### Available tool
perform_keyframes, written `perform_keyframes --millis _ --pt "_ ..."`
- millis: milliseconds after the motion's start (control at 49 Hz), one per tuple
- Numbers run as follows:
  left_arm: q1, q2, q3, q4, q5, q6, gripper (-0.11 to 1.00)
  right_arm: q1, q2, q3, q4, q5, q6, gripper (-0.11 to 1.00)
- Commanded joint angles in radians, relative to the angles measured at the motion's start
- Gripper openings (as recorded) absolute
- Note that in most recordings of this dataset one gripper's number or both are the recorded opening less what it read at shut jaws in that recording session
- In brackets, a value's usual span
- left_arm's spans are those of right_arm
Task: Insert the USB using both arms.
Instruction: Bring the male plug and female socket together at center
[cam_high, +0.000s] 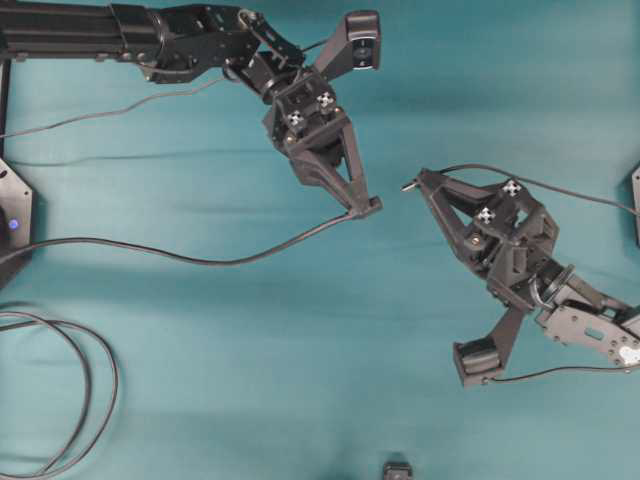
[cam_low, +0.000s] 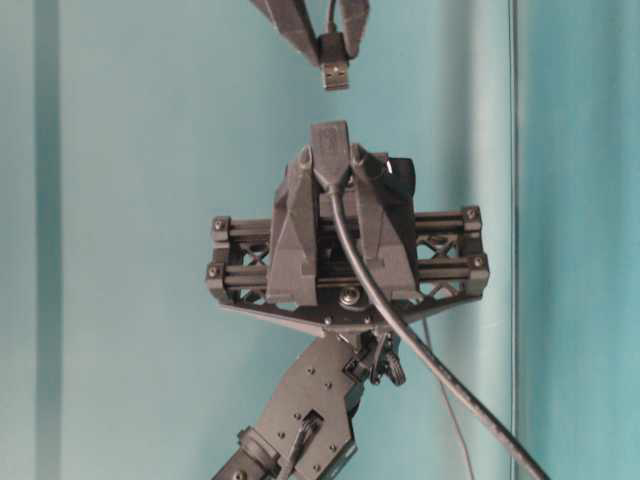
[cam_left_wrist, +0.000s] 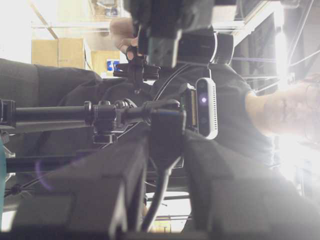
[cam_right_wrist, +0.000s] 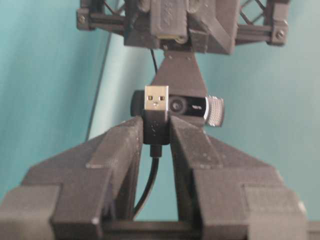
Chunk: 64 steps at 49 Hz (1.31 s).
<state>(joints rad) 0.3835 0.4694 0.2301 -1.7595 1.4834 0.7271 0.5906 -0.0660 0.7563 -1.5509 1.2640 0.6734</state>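
The USB plug (cam_right_wrist: 156, 100), silver tip bare, sits clamped by its black body in the right gripper (cam_high: 412, 184), whose fingers close narrowly on it, near the middle of the teal table (cam_high: 250, 380). At eight o'clock from it, just apart, the left gripper (cam_high: 370, 206) pinches the black socket end (cam_low: 329, 140) of the other cable (cam_high: 200, 258), mouth facing the plug
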Motion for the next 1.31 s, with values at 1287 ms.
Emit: perform_keyframes --millis 1287 --pt "-0.005 0.0 -0.052 0.038 -0.048 0.002 0.28 0.005 0.015 -0.043 -0.014 -0.029 0.048 0.2"
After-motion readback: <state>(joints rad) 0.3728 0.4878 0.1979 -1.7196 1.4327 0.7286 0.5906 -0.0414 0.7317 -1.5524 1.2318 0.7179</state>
